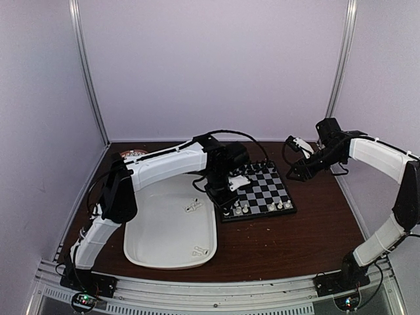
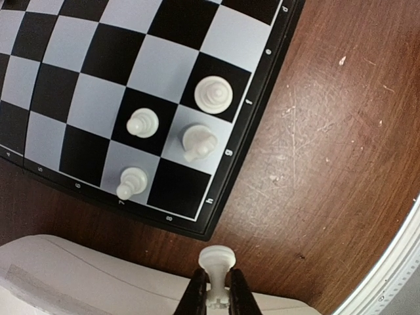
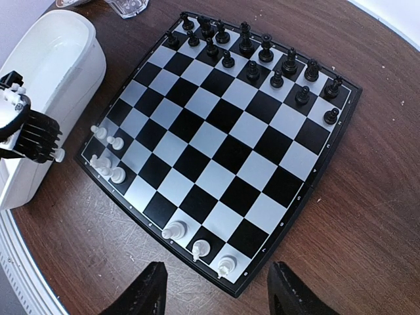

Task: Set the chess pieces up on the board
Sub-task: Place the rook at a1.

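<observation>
The board [image 1: 261,189] lies right of the white tray [image 1: 170,226]. Black chessmen [image 3: 262,56] fill its far two rows. White chess pieces [image 3: 105,157] cluster at its near left corner, and three more [image 3: 200,248] stand along the near edge on the right. My left gripper [image 2: 216,292] is shut on a white piece [image 2: 215,261], held base outward over the bare wood just off the board's corner [image 2: 197,230], where several white pieces [image 2: 197,141] stand. My right gripper [image 3: 220,292] hangs open above the board's right side with nothing between its fingers.
A few loose white pieces [image 1: 194,208] lie in the tray, with more near its front rim [image 1: 200,251]. A small round dish [image 1: 133,154] sits at the back left. A metal rail [image 1: 216,292] runs along the table's near edge, and walls close in all around.
</observation>
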Controlling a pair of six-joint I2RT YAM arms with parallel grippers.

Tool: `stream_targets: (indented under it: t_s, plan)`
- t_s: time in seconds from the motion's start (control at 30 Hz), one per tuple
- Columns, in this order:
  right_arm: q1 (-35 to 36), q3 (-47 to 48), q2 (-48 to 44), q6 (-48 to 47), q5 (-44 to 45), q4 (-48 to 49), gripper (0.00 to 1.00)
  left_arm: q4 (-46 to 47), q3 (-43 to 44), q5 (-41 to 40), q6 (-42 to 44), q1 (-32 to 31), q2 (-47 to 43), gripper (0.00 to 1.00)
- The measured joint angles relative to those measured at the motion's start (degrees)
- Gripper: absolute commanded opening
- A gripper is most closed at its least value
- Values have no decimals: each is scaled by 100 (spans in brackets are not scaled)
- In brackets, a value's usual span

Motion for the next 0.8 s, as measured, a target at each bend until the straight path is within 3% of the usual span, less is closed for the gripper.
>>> stream_targets:
  t_s: [0.8]
  plan:
    - [0,0,96,-9,-55,-22,56,321,184,-313,2,0,420,5]
